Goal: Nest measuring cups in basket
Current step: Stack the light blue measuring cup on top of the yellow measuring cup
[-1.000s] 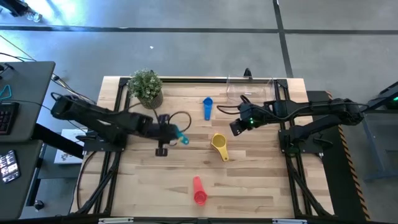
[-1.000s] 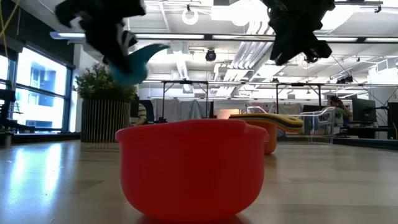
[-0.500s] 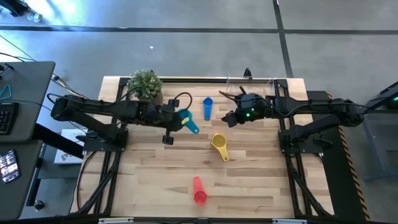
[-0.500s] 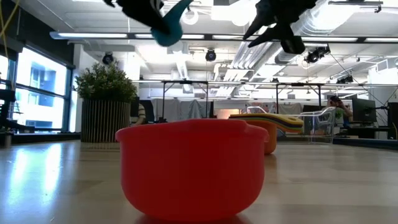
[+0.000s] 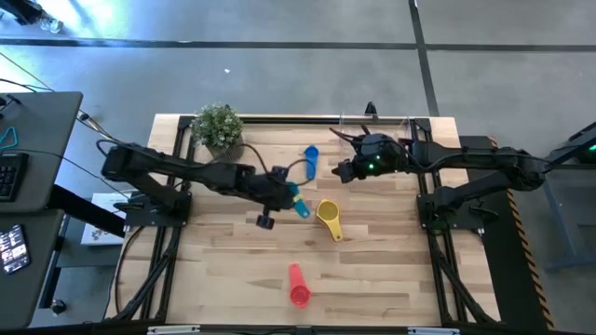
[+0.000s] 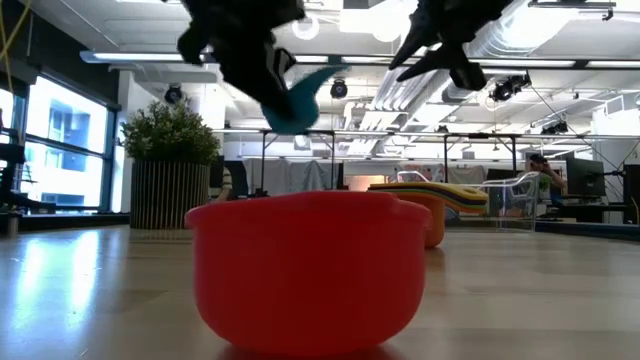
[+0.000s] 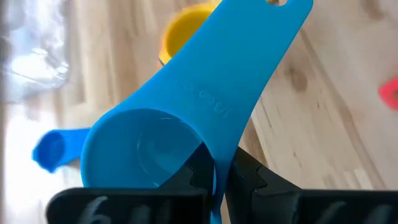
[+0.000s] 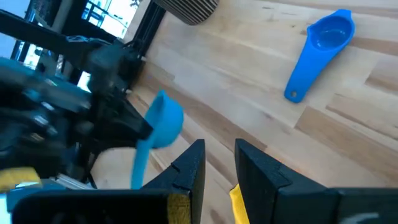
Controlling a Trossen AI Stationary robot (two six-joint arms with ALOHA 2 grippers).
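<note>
Moved since a second ago: your left arm has carried the teal cup from mid-table on its own side toward the yellow cup; your right arm has swung toward the far edge.
Left gripper: you have it clamped shut on the teal cup, pinching the rim near the handle, as the left wrist view shows. In the low view the cup hangs in the air above the table.
Teal cup position: from above, it sits just beside the yellow cup, between that cup and the blue cup.
Right gripper: you see it raised near the far edge of the table, close to the basket. Its fingers stand slightly apart with nothing between them.
Basket: clear bin at the far edge on the right side of the table; what lies inside you cannot tell.
Blue cup: lies on the wood past the table's middle, handle toward the near edge; the right wrist view shows it bowl up.
Yellow cup: lies on the table near the middle, handle toward the near side.
Red-pink cup: lies near the front edge, well apart from the others; it fills the low view.
Potted plant: stands at the far left of the table.
</note>
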